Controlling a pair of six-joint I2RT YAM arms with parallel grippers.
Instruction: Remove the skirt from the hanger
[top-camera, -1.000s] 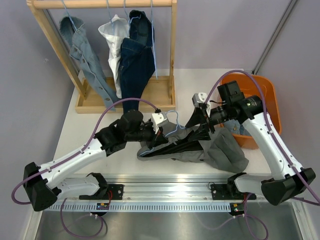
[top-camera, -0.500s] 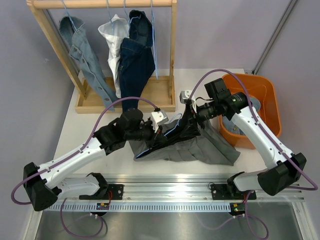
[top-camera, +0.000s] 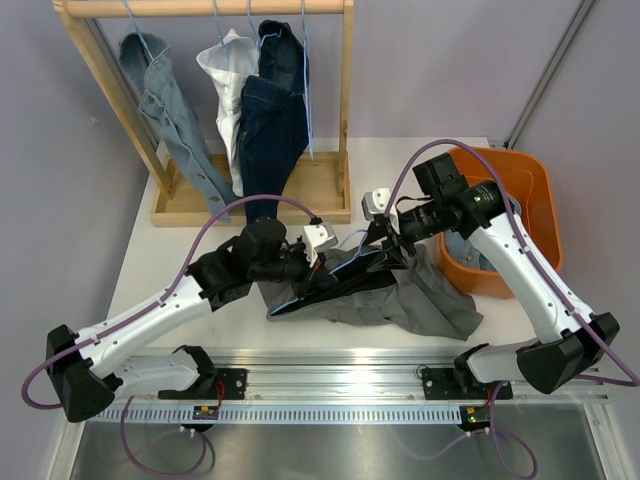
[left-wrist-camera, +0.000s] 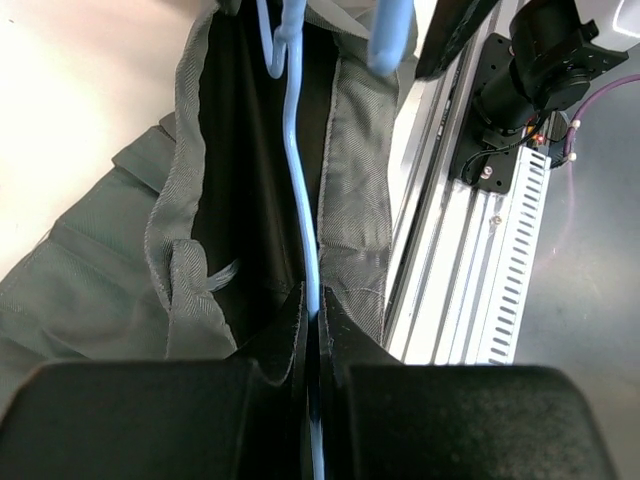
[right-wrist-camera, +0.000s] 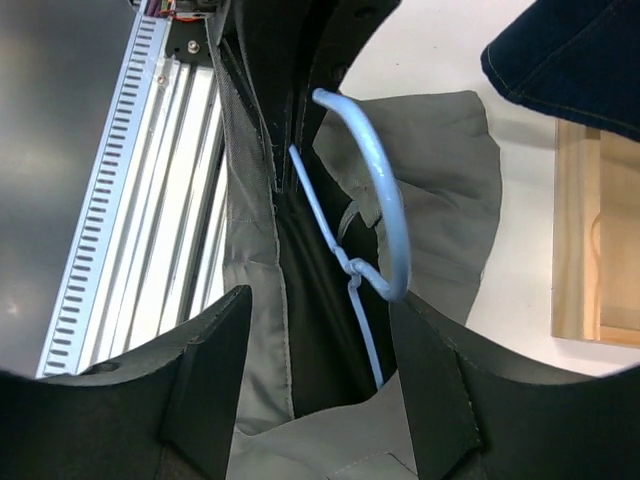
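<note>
The grey skirt (top-camera: 432, 300) with black lining lies on the table, its waistband lifted on the blue wire hanger (top-camera: 345, 262). My left gripper (top-camera: 318, 264) is shut on the hanger's wire, seen in the left wrist view (left-wrist-camera: 312, 318) with the hanger (left-wrist-camera: 297, 170) running up between the waistband's two grey edges (left-wrist-camera: 352, 190). My right gripper (top-camera: 392, 246) is open over the waistband's right end. In the right wrist view the right gripper (right-wrist-camera: 315, 375) has its jaws wide apart, with the hanger's hook (right-wrist-camera: 388, 205) and the skirt (right-wrist-camera: 255, 330) between them.
An orange bin (top-camera: 525, 185) holding denim stands at the right, behind my right arm. A wooden clothes rack (top-camera: 300, 190) at the back carries several hung garments, including dark jeans (top-camera: 268, 130). The metal rail (top-camera: 330, 385) runs along the near edge.
My right gripper swung left toward the hanger, then stayed near it. The skirt's raised fabric shifted left and settled lower. My left gripper has stayed shut on the hanger.
</note>
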